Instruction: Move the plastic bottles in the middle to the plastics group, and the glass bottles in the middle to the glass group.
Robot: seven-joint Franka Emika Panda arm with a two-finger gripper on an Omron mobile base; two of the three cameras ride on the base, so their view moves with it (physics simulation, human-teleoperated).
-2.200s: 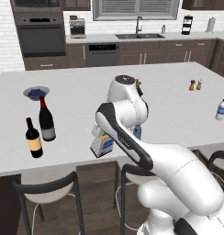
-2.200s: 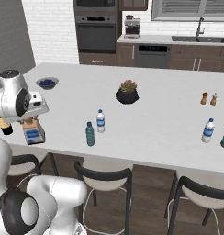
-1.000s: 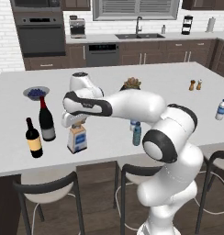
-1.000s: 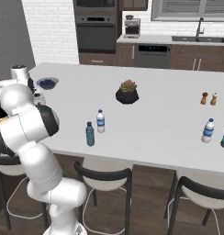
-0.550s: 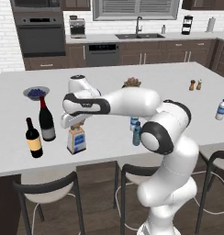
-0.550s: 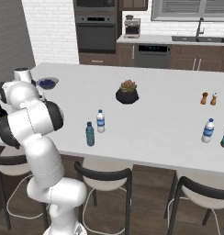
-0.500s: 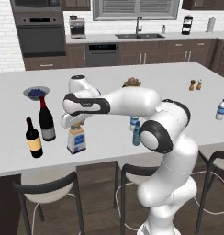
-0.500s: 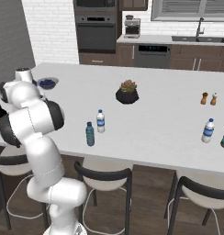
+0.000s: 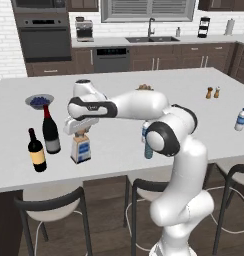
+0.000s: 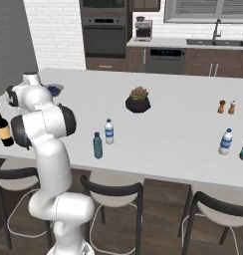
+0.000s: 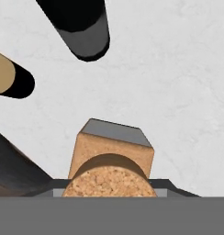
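Note:
My gripper (image 9: 80,133) is shut on the cork stopper of the glass bottle (image 9: 81,149), a squat square bottle with a pale blue label. The bottle hangs upright at counter level just right of the glass group: the red-capped wine bottle (image 9: 50,131) and the yellow-label wine bottle (image 9: 36,151). The hand view looks straight down on the cork (image 11: 109,181), with both wine bottles (image 11: 81,27) beyond it. The clear plastic bottle (image 10: 109,131) and the teal one (image 10: 97,145) stand mid-counter. The plastics group, a water bottle (image 9: 240,120) and a dark bottle with a blue-green label, stands far right.
A bowl of blueberries (image 9: 39,101) sits behind the wine bottles. A potted plant (image 10: 138,100) stands mid-counter, and salt and pepper shakers (image 10: 226,107) are at the back right. Stools (image 10: 113,191) line the near counter edge.
Two seconds ago the arm swung left along the counter with the glass bottle. Over the last second the bottle has only crept slightly closer to the wine bottles, and the grip is unchanged.

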